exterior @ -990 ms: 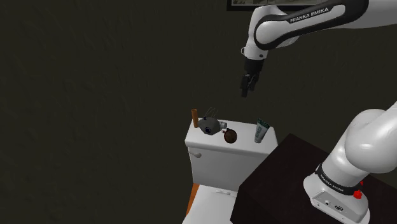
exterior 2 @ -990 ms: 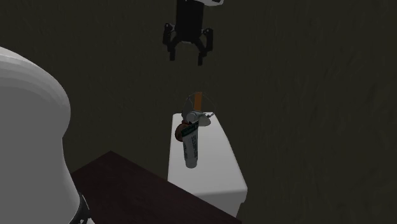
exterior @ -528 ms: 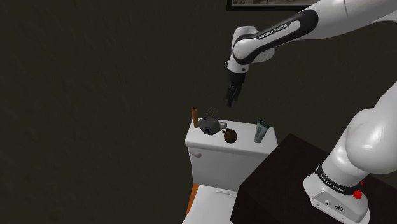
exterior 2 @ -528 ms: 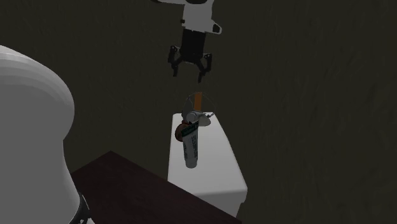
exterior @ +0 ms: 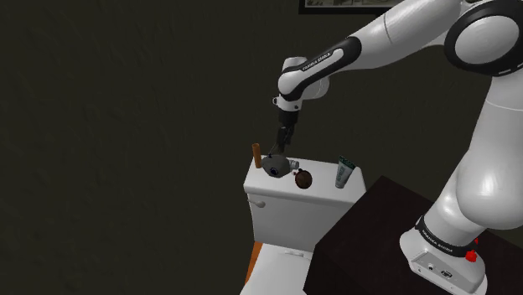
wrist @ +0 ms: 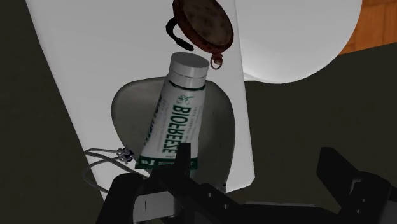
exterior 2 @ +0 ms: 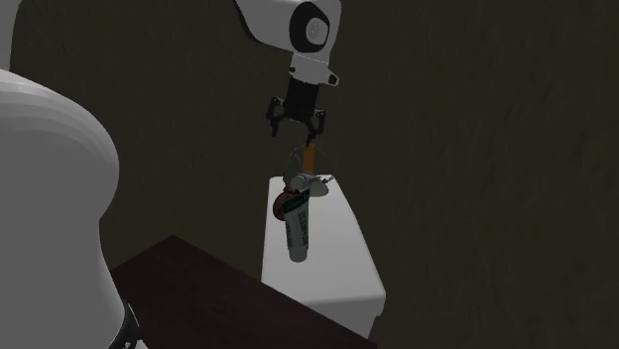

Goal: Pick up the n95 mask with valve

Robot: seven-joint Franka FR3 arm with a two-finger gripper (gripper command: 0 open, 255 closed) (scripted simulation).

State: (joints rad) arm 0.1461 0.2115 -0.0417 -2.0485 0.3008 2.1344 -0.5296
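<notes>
— How many things sit on the white toilet tank (exterior: 323, 183)?

— Four in the shoulder view, one of each. Leftmost is one brown cylinder (exterior: 256, 154), standing upright. Just beside it, at its 4 o'clock, lies one grey n95 mask (exterior: 275, 165) with a dark valve and thin straps sticking up behind it. At the mask's 4 o'clock is one round brown thing (exterior: 303, 178); I cannot tell what it is. Well apart, at that thing's 3 o'clock, is one green-and-white tube (exterior: 344, 173).

— And the hand?

— There is one black hand (exterior: 284, 144) on the one white arm, at the mask's 12 o'clock and near it. In the second exterior view its two fingers stand spread apart with nothing between them.

— So the mask is not held?

— No, it lies on the tank.
</notes>
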